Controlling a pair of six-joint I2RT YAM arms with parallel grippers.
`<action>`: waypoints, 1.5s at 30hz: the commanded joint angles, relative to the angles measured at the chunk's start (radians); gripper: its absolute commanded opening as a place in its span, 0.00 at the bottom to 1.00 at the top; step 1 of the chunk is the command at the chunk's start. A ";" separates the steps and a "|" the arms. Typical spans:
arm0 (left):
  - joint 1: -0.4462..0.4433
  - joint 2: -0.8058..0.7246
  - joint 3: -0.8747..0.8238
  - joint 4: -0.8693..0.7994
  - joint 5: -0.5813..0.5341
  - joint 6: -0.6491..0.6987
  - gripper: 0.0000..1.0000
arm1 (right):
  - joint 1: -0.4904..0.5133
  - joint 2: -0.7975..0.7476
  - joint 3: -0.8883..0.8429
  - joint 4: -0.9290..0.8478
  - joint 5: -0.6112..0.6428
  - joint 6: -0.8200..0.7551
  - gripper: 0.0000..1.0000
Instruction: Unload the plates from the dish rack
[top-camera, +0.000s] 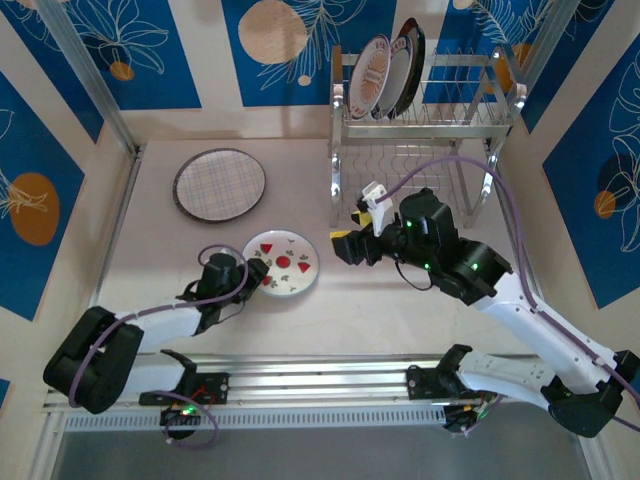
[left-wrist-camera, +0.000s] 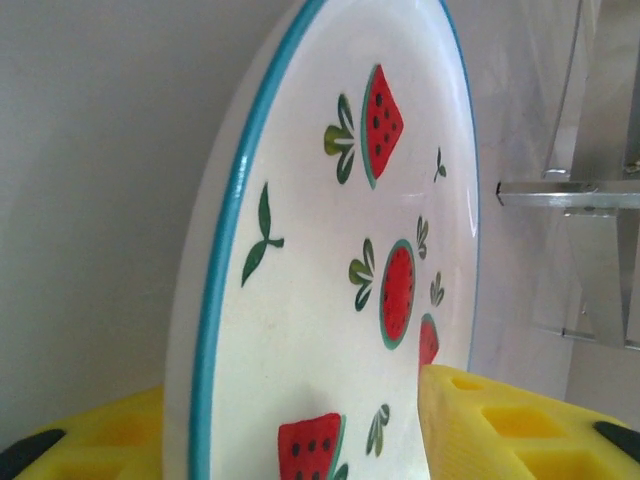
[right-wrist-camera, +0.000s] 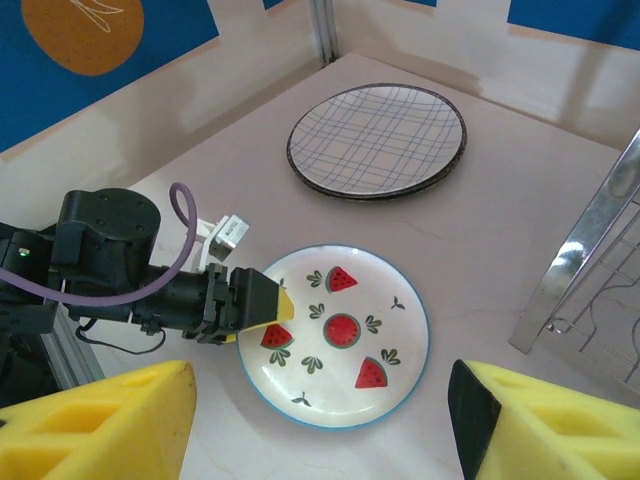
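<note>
Two plates lie flat on the counter (top-camera: 400, 310), the plaid plate (top-camera: 220, 184) and the watermelon plate (top-camera: 285, 262), while more plates (top-camera: 385, 72) stand upright in the upper tier of the dish rack (top-camera: 450, 120); we judge the step in hand to be setting the watermelon plate down. Our left fingers (left-wrist-camera: 490, 430) straddle its rim, partly spread; we cannot tell whether they pinch it. Our right fingers (right-wrist-camera: 100, 425) are partly spread and empty, above the counter near the rack. Next, the left must clear the rim without dragging the plate

A beige table (top-camera: 150, 255) stands between blue floral wall panels (top-camera: 85, 45).
</note>
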 joint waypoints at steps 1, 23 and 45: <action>0.011 -0.022 0.041 -0.063 -0.003 0.034 0.52 | -0.007 0.003 0.030 -0.002 0.009 0.010 0.69; 0.011 0.034 0.212 -0.412 0.003 0.110 0.70 | -0.027 0.007 0.025 -0.003 0.001 0.025 0.69; 0.011 0.074 0.370 -0.694 -0.020 0.161 0.86 | -0.039 0.011 0.090 -0.019 0.109 0.018 0.69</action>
